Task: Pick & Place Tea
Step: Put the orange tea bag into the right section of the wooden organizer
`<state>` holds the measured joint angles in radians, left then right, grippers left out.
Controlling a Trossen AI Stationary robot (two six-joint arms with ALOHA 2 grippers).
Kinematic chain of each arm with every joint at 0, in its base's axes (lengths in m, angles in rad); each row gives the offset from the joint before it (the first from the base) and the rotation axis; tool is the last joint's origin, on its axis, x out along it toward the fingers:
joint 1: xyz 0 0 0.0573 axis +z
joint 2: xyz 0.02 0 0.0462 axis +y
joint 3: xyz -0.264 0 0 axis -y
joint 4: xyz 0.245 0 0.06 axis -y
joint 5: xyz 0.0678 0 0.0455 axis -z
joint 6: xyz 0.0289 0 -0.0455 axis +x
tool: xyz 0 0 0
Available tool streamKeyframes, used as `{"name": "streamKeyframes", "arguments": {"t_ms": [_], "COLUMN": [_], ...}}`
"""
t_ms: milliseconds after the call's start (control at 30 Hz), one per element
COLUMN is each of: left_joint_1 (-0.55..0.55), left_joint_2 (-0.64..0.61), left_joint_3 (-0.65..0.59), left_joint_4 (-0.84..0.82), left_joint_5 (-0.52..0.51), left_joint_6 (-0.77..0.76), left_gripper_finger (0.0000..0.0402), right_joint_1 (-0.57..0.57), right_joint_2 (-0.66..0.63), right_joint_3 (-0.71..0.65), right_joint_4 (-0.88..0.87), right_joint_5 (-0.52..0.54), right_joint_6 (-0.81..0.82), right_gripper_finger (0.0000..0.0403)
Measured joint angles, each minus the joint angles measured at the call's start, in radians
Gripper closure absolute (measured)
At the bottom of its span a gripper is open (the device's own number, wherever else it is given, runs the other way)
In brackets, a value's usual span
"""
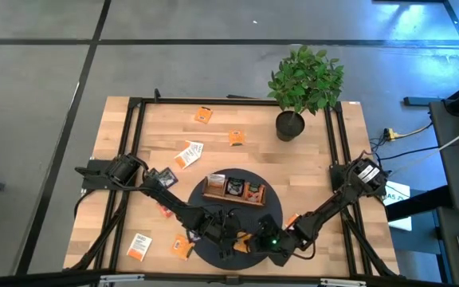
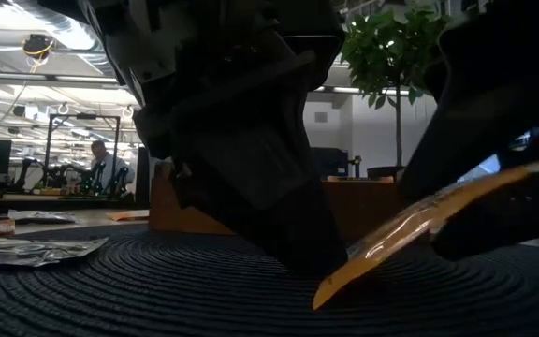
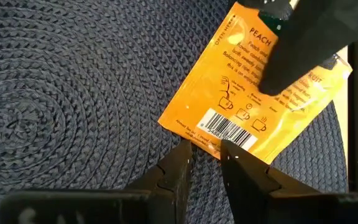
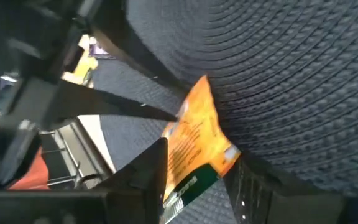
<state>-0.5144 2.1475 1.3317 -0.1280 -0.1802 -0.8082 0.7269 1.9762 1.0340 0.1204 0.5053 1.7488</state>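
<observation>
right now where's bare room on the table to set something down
Bare wood between the wooden tray and the potted plant, and along the table's left edge. Crowded at the near edge of the round mat, where both pincers, left and right, meet over an orange sachet.

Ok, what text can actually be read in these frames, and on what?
"PEACH": on the orange sachet, left wrist view.
"OPEN HERE": along that sachet's edge, faint.
Smaller print, barcode digits and a word ending "RUIT": too small or partly hidden.
Other sachets on the table: unreadable.
</observation>
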Motion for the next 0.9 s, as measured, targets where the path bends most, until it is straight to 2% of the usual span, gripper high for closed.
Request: {"name": "streamKeyframes", "arguments": {"t_ms": [167,400,633,767,900], "left_joint_1": [0.0,0.0,0.019,0.016,-0.002], "left_joint_2": [0.0,-0.014,-0.087,-0.139,-0.202], "left_joint_3": [0.0,-0.003,-0.006,-0.005,-0.003], "left_joint_4": [0.0,0.036,0.032,0.038,0.051], "left_joint_5": [-0.002,-0.028,-0.048,-0.076,-0.136], "left_joint_6": [0.0,0.083,0.208,0.401,0.537], "left_gripper_finger": [0.0315,0.0315,0.0315,0.0315,0.0315], "right_joint_1": [0.001,0.001,0.001,0.001,-0.003], "right_joint_2": [0.0,-0.002,-0.012,-0.05,-0.128], "right_joint_3": [0.001,0.002,0.003,0.004,0.005], "right_joint_4": [0.003,0.004,0.005,-0.01,-0.136], "right_joint_5": [-0.049,-0.063,-0.068,-0.069,-0.059], "right_joint_6": [-0.001,-0.034,-0.052,-0.12,-0.166], "right_gripper_finger": [0.0297,0.0388,0.0391,0.0397,0.0396]}}
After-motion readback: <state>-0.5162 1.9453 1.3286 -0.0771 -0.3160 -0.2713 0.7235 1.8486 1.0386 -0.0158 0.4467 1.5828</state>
